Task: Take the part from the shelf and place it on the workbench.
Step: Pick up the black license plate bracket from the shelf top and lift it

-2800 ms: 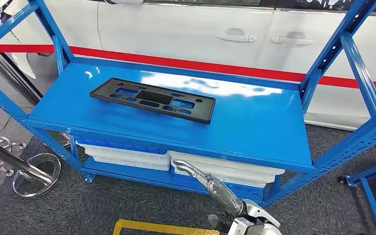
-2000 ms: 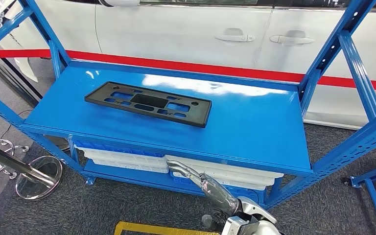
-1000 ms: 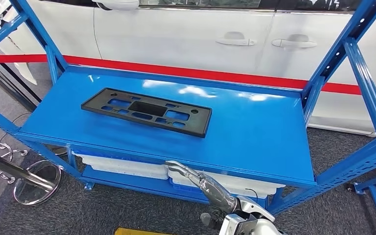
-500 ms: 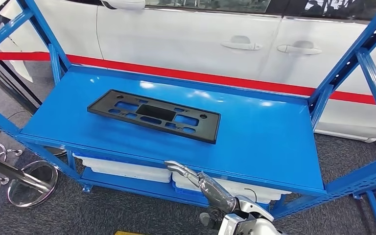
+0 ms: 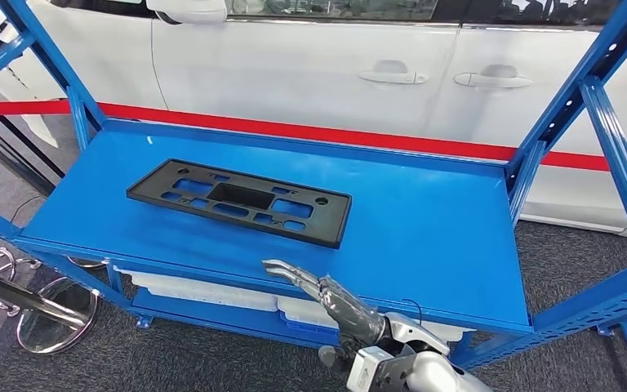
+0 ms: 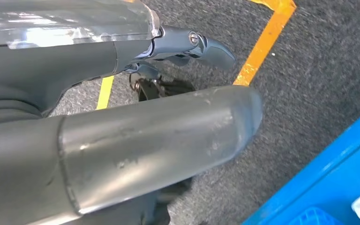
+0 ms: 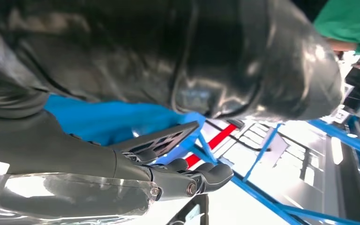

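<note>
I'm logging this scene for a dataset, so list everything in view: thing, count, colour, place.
part: one, black, flat on the top shelf, left of middle.
shelf: one, blue metal rack with slanted posts, in front of the robot.
trays: white, stacked on the lower level; count unclear.
car: one, white, behind the shelf, two door handles showing.
stripe: one, red, along the car's lower side.
stand: chrome base and bar, on the floor at the left.
floor tape: yellow, on grey carpet.
right hand: one, grey, fingers spread, holding nothing, at the shelf's front edge.
left hand: one, grey, above the carpet, holding nothing.
</note>
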Robot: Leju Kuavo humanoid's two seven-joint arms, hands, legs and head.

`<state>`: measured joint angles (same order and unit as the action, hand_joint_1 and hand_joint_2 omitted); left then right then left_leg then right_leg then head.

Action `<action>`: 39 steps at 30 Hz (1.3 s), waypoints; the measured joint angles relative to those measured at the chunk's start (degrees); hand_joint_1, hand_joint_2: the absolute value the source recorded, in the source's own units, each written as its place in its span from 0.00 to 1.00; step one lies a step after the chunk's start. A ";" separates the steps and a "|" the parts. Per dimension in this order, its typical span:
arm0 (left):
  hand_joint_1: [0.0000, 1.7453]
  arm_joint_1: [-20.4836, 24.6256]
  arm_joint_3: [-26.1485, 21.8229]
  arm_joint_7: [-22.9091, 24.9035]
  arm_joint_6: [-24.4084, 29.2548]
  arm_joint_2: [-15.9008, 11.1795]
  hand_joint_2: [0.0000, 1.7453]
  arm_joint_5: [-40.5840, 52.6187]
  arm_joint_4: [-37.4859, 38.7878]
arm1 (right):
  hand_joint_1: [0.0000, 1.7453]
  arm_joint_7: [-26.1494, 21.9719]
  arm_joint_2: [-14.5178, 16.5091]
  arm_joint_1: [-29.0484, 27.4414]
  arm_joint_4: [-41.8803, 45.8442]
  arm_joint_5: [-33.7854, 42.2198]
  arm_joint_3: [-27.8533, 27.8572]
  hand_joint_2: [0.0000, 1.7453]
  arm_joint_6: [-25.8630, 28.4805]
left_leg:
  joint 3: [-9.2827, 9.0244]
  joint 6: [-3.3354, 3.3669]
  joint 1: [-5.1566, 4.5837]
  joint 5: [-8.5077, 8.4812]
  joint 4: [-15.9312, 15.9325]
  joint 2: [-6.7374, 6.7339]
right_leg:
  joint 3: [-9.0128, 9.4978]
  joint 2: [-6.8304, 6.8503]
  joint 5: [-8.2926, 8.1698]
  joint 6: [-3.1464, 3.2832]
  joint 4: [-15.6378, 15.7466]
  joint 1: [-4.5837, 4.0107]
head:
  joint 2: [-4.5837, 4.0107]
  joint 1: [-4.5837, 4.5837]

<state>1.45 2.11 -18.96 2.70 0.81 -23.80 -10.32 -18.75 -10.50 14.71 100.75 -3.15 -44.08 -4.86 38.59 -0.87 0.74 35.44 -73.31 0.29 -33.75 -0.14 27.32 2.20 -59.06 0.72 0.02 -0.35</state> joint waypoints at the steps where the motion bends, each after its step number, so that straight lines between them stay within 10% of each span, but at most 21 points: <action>1: 0.00 0.00 0.01 -0.01 -0.09 -0.01 0.00 0.15 0.00 | 0.00 0.52 0.27 1.02 -0.63 -0.21 -0.23 0.75 0.20 | 0.18 0.04 0.00 -1.11 0.33 0.00 | 0.09 -0.05 0.06 0.02 -0.03 -0.04 | 0.00 0.00; 2: 0.00 0.03 0.01 -0.01 -0.18 -0.03 0.00 0.29 0.00 | 0.00 1.06 0.55 1.99 -1.22 -0.54 -0.41 1.00 0.49 | -0.75 0.19 -0.02 -3.17 2.87 0.00 | 0.25 -0.10 0.13 -0.02 -0.05 -0.06 | 0.00 0.00; 5: 0.00 0.20 0.04 -0.08 -0.39 -0.19 0.00 0.83 0.00 | 0.00 3.18 1.39 4.96 -3.20 -3.26 -0.87 1.00 2.43 | -5.29 1.04 -0.34 -8.23 13.34 0.00 | 0.55 -0.18 0.38 -0.49 -0.15 -0.24 | 0.00 0.01; 10: 0.00 0.40 0.22 -0.21 -0.74 -0.37 0.00 1.53 0.00 | 0.00 5.87 2.77 9.68 -7.77 -10.61 -1.53 1.00 6.57 | -6.23 2.32 -0.25 -8.81 16.11 0.00 | 0.04 -0.14 0.97 -1.79 -0.93 -0.41 | 0.00 0.02; 14: 0.00 0.61 0.70 -0.06 -0.93 -0.44 0.00 2.24 0.00 | 0.00 8.92 4.10 12.83 -12.67 -18.86 -2.31 1.00 10.17 | -6.42 3.00 -0.05 -9.08 16.49 -0.14 | -5.60 -0.06 7.04 -2.40 -13.06 -0.18 | 0.00 0.02; 16: 0.00 0.68 1.04 0.22 -1.01 -0.50 0.00 2.60 0.00 | 0.00 10.46 4.93 14.11 -15.71 -22.73 -2.99 1.00 11.72 | -6.48 3.00 -0.10 -9.00 16.41 -0.09 | -7.20 -0.04 6.74 -2.47 -15.74 -0.05 | 0.00 0.02; 20: 0.00 0.90 1.48 0.44 -1.15 -0.49 0.00 2.91 0.00 | 0.00 11.59 6.53 16.53 -19.91 -26.15 -4.00 1.00 13.31 | -6.60 2.49 -0.28 -8.36 15.81 0.09 | -1.84 -0.02 -0.22 -1.85 -3.25 -0.11 | 0.00 0.02; 26: 0.00 1.13 1.89 0.87 -1.13 -0.60 0.00 3.44 0.00 | 0.00 14.78 8.59 18.70 -25.09 -34.89 -5.93 1.00 16.08 | -5.43 0.53 -0.16 -6.66 13.66 0.04 | -0.74 -0.17 -0.58 -0.38 -0.12 -0.12 | 0.00 0.01; 31: 0.00 1.32 2.23 1.22 -0.90 -0.62 0.00 3.58 0.00 | 0.00 15.97 10.93 19.78 -30.02 -39.00 -8.27 1.00 17.00 | 1.86 -0.29 0.02 -1.61 -0.26 0.01 | -0.51 0.00 -0.47 0.34 -0.01 -0.29 | 0.00 0.00; 35: 0.00 1.32 2.41 1.23 -0.78 -0.73 0.00 3.59 0.00 | 0.00 16.07 11.93 20.06 -31.66 -39.27 -8.77 1.00 17.13 | -3.48 0.61 -0.21 -8.57 11.91 0.03 | -0.16 -0.20 -0.14 0.09 -0.16 -0.50 | 0.00 0.00; 39: 0.00 1.43 2.48 1.25 -0.76 -0.81 0.00 3.60 0.00 | 0.00 16.08 12.30 20.38 -32.55 -39.28 -8.92 1.00 17.23 | -5.18 1.56 -0.51 -9.43 15.81 0.10 | -0.30 -0.22 -0.22 -0.94 0.01 -0.67 | 0.00 0.00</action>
<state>2.88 4.59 -17.70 1.95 0.00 -20.21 -10.32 -2.67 1.80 35.09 68.20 -42.43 -53.00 12.37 33.41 0.69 0.23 26.02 -57.50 0.39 -34.05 -0.35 27.09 1.27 -59.04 0.05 0.02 -0.35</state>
